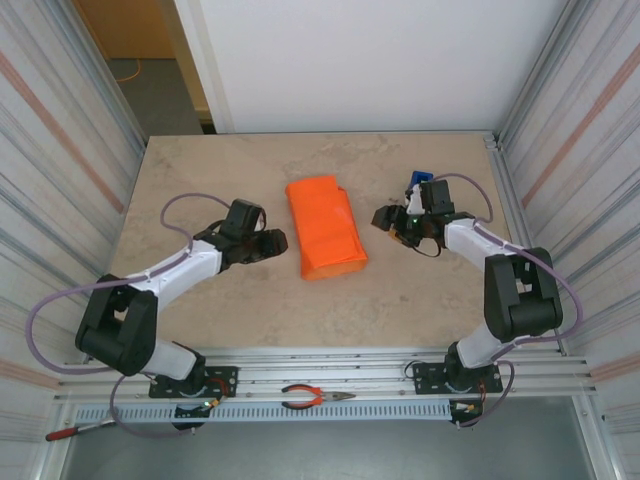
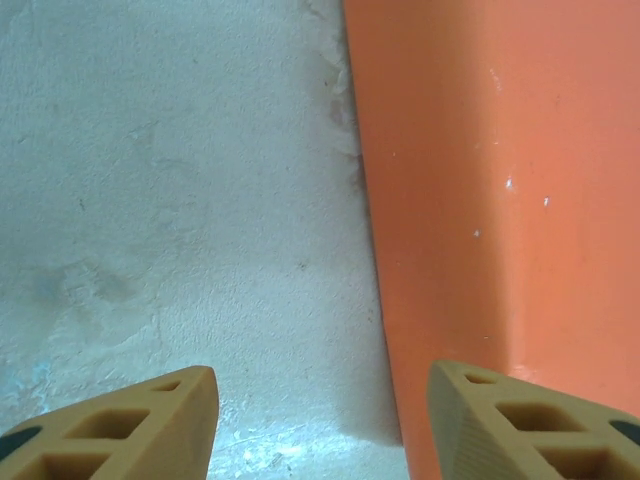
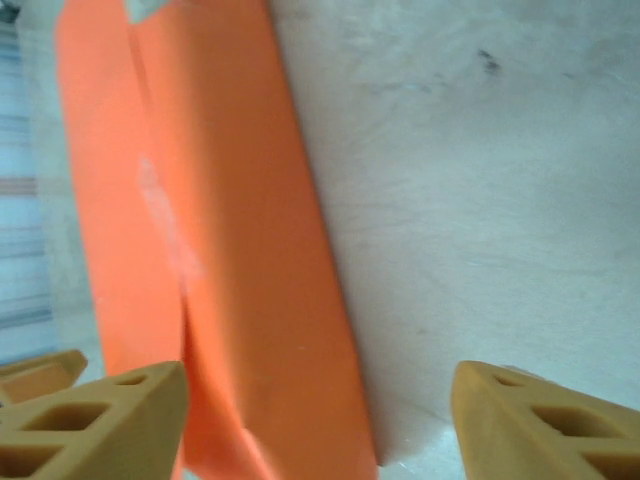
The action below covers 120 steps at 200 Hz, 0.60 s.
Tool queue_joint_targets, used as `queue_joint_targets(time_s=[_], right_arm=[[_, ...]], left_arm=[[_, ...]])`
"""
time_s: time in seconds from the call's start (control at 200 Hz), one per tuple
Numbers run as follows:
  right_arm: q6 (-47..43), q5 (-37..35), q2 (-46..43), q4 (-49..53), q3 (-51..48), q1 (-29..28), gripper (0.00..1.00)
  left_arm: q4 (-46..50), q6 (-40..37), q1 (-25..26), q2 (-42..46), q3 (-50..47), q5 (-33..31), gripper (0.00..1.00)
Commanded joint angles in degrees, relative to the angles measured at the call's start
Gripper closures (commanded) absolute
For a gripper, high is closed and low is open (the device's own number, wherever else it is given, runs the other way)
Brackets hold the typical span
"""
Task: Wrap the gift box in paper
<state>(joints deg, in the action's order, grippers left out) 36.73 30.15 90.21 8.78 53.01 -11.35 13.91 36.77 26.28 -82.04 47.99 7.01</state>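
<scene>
the gift box [image 1: 325, 228] lay mid-tabletop [image 1: 200, 170], fully covered by the orange paper [image 2: 500, 200], seemingly so that its own weight pinned the folds. the left jaws stood released just beside its left edge, and the right jaws released near its right edge. both were empty, probably poised to press the flaps.

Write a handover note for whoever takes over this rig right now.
Left gripper: open, empty, just left of the paper.
Right gripper: open, empty, just right of it.
Paper: folded into an orange block in the middle of the table. The box is hidden, presumably inside.
Done: the paper looks folded over the long sides.
Left: check the ends, then fold and secure any loose flaps.
</scene>
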Motion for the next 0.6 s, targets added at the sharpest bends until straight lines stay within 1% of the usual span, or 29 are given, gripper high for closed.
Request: queue_joint_targets(time_s=[0.0, 0.085, 0.261, 0.356, 0.476, 0.596], right_arm=[[-2.1, 2.0, -0.2, 2.8, 4.1, -1.8, 0.24], [-2.9, 1.6, 1.6, 3.3, 6.2, -4.2, 0.21], [-2.3, -1.1, 5.6, 2.2, 6.8, -8.1, 0.21], [-1.7, -2.2, 7.7, 0.9, 5.9, -9.5, 0.27], [-1.2, -2.4, 9.2, 0.0, 5.0, -11.0, 0.36], [-0.5, -2.9, 8.4, -0.3, 4.1, -12.0, 0.38]], left_arm=[[-2.0, -1.1, 0.0, -0.7, 2.6, 3.7, 0.39], [-4.5, -0.7, 1.1, -3.1, 4.1, 5.3, 0.37], [-7.3, 0.3, 5.0, -8.4, 6.3, 4.4, 0.35], [-8.7, 1.3, 6.9, -11.5, 6.7, 4.3, 0.36], [-9.9, 2.2, 7.5, -14.5, 7.3, 4.6, 0.42], [-8.8, 0.8, 7.0, -15.3, 8.6, 3.9, 0.42]])
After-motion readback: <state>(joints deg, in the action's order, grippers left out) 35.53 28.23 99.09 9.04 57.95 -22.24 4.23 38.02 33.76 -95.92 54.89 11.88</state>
